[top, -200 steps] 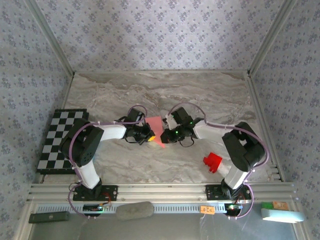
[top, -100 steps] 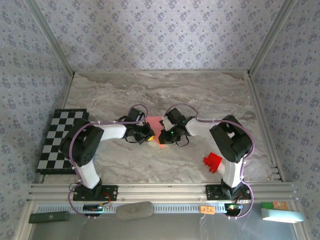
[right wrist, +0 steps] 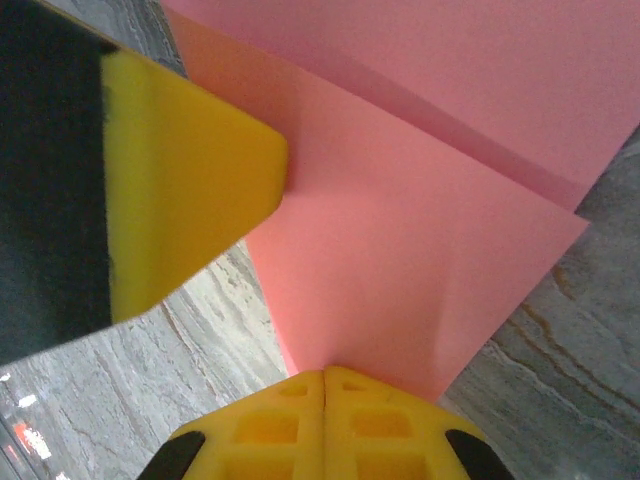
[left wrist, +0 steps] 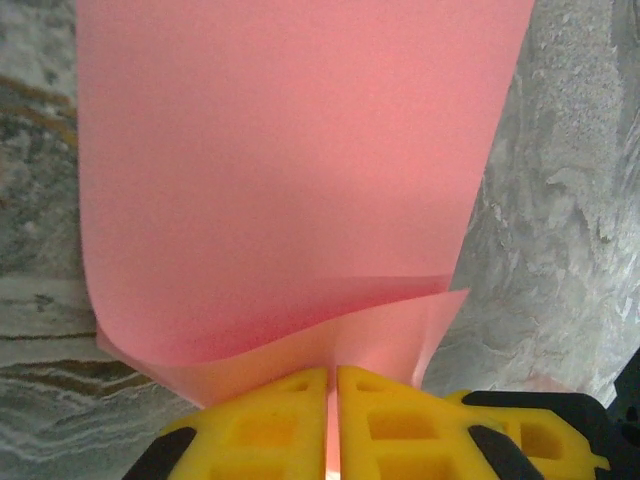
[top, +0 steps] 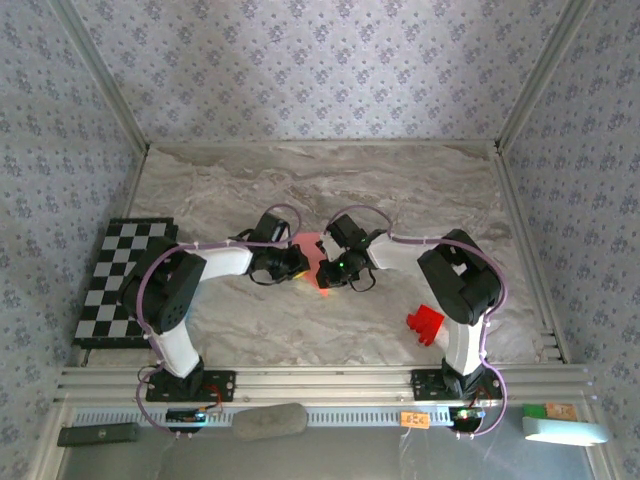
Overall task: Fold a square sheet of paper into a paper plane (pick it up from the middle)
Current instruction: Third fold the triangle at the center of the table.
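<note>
Pink sheet (left wrist: 290, 160) stays pinched by right fingers, left fingers (left wrist: 262, 415) slightly parted; right elbow (top: 462, 280) has swung inward.

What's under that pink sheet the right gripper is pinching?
Grey marbled table shows around the pink sheet, plus its own folded-under layer. Whatever lies directly beneath is covered.

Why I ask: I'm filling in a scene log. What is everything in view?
square sheet of paper: one, salmon pink, mid-table between the two claws, partly folded over itself
block: one, red, on the table near the right arm's base
chequered board: one, black and white, at the table's left edge
table: one, grey marbled
left claw: one, yellow fingers, slightly open at the sheet's edge
right claw: one, yellow fingers, closed on the sheet's opposite edge
</note>
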